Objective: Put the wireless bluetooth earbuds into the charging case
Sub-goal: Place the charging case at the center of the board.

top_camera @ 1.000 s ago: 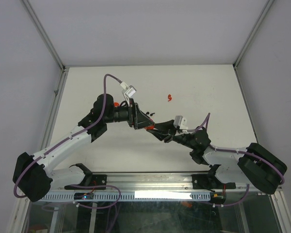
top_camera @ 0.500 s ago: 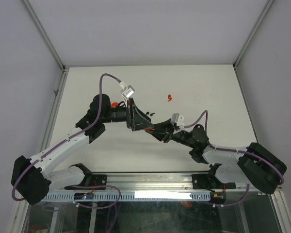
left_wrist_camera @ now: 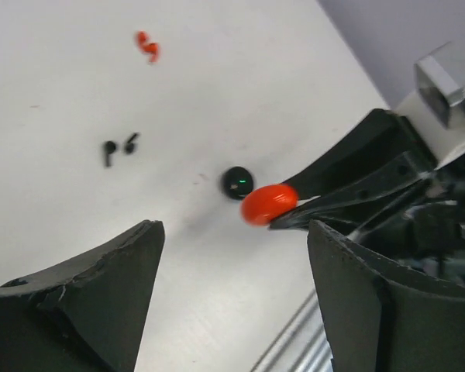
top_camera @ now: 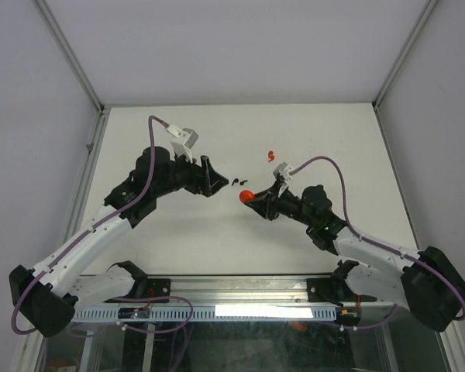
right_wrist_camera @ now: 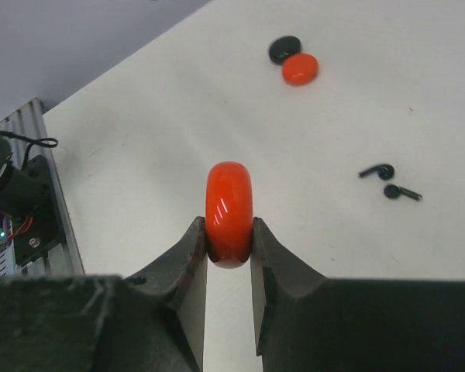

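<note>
Looking like a robotics lab test cell: bare white worktop point(top_camera: 217, 248) is sitting inside plain grey wall panels point(top_camera: 23, 116) w/ metal corner struts point(top_camera: 70, 53). Left arm point(top_camera: 85, 240) & right arm point(top_camera: 372, 252) are standing bolted to an alu rail point(top_camera: 248, 293), purple cables point(top_camera: 323, 159) trailing off them.

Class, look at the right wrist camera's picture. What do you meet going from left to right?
First the held red disc in the right gripper → black disc with loose red disc → two black earbuds.
</note>
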`<state>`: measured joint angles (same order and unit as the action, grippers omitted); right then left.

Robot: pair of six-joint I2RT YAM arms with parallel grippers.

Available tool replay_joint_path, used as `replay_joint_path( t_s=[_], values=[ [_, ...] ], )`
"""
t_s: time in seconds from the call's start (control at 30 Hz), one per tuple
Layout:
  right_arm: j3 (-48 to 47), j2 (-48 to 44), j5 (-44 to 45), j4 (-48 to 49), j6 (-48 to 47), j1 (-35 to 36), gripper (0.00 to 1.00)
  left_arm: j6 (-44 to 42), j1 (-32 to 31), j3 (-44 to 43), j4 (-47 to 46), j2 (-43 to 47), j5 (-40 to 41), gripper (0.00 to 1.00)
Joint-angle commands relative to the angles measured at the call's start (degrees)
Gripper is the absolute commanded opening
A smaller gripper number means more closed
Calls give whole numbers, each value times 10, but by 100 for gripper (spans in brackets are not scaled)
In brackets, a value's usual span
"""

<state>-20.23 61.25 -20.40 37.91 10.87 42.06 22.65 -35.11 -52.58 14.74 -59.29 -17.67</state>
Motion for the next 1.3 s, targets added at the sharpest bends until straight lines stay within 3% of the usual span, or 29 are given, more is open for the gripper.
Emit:
replay_joint_path(
  t_s=[0.0, 0.33, 0.4, 0.63, 0.83, 0.97, 1.27],
  values=[
    [-59, -34, 60, -228, 58, -35, 0, -70, 8, -43, 109, 26, 179, 79],
    [-71, -55, 104, -407, 132, -155, 0, -101, 30, -5, 141, 35, 369, 95],
    [-70, -47, 111, -425, 133, -177, 0, -101, 40, 2, 140, 33, 377, 99],
    [-66, 15, 72, -441, 174, -269, 0, -86, 83, 20, 137, 8, 369, 99],
    [-68, 84, 6, -408, 177, -287, 6, -73, 118, 22, 135, -1, 355, 99],
    [-69, 104, -19, -399, 178, -287, 17, -65, 131, 27, 127, -8, 335, 99],
    [-81, 29, 52, -494, 165, -287, 67, -50, 144, 23, 118, -26, 316, 99]
  ],
)
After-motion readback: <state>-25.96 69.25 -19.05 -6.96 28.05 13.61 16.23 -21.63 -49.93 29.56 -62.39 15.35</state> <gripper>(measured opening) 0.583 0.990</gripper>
